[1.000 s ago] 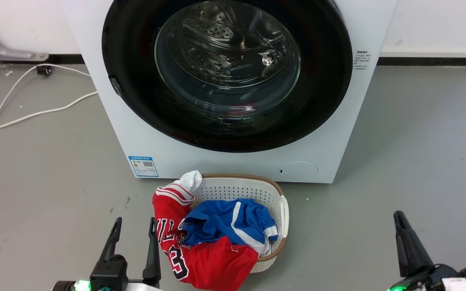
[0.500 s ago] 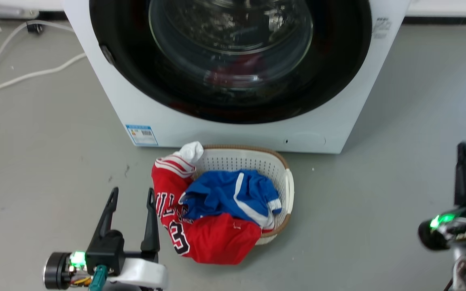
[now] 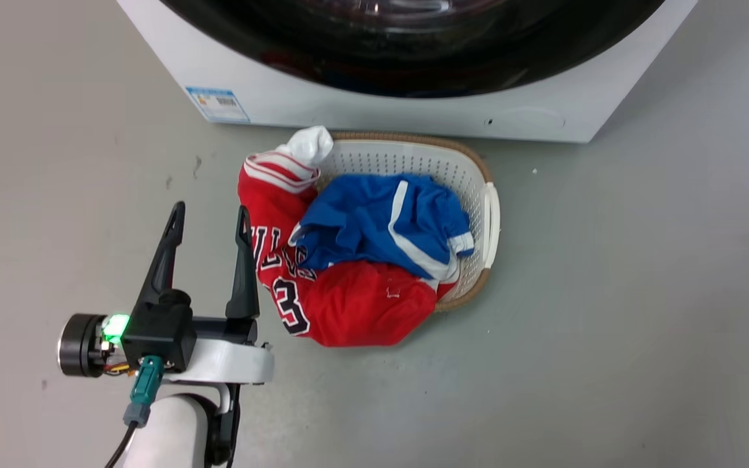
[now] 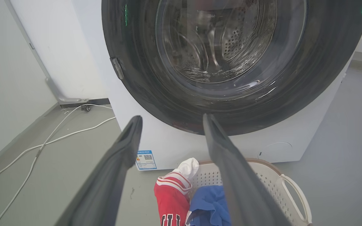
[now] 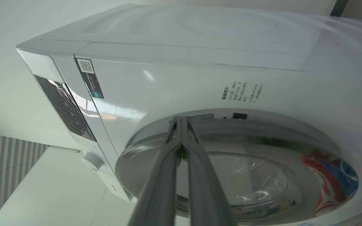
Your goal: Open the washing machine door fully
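Note:
The washing machine (image 3: 381, 114) is a white front-loader at the top of the head view. Its glossy black washing machine door (image 4: 130, 47) lies flat against the front, with the clear glass bowl at its centre. My left gripper (image 3: 209, 211) is open and holds nothing. It hovers over the floor left of the basket, well short of the door (image 3: 413, 65). In the left wrist view the left gripper (image 4: 171, 116) points at the door's lower rim. My right gripper (image 5: 181, 121) is shut, with its tips at the door (image 5: 262, 135) rim; contact cannot be told.
A white laundry basket (image 3: 488, 214) stands on the floor right in front of the machine, holding a red jersey (image 3: 355, 305) and a blue garment (image 3: 381, 221). White cables (image 4: 42, 146) trail across the grey floor to the machine's left, near the wall.
The head camera has tilted down, so the machine slid up the picture. My right gripper has swung forward and to the right, out to the head view's right edge.

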{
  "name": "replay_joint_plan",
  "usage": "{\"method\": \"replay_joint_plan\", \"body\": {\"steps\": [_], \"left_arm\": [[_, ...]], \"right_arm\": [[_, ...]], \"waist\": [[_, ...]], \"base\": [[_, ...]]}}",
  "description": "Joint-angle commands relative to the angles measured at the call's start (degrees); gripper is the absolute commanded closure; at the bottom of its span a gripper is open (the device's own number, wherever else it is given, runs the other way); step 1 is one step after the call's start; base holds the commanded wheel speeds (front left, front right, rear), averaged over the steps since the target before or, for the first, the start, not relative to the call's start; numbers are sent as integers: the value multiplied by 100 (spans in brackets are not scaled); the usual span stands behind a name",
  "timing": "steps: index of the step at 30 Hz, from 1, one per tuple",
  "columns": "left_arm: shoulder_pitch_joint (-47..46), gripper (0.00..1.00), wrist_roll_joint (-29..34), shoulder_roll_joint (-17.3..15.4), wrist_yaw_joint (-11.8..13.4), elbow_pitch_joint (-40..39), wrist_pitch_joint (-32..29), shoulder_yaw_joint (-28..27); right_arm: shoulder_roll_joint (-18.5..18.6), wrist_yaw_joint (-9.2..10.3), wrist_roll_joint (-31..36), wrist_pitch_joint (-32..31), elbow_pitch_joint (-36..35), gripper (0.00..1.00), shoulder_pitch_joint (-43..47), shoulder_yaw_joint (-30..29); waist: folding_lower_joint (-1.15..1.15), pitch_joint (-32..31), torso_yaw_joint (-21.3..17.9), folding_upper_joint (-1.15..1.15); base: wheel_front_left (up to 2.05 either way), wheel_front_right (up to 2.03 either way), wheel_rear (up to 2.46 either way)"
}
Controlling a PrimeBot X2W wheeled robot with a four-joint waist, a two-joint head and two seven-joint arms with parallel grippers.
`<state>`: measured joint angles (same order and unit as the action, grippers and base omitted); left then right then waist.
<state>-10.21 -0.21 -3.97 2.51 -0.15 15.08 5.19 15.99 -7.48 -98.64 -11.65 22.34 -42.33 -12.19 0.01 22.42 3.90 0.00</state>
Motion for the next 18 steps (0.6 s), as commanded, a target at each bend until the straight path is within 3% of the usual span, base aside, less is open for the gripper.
{"method": "replay_joint_plan", "body": {"steps": [1, 9, 18], "left_arm": [[-81, 0, -15, -8, -30, -13, 14, -4], [-366, 0, -41, 20, -41, -48, 14, 71], [-523, 0, -93, 61, -32, -26, 14, 118]], "right_arm": [[50, -2, 25, -48, 101, 100, -176, 50], [463, -2, 242, -565, 934, 100, -1570, 587], [737, -2, 702, -1186, 1401, 100, -2522, 1320]], "waist": [[-1, 231, 53, 0], [-1, 692, 180, 0], [-1, 936, 322, 0]], "base": [[0, 0, 0], [0, 0, 0], [0, 0, 0]]}}
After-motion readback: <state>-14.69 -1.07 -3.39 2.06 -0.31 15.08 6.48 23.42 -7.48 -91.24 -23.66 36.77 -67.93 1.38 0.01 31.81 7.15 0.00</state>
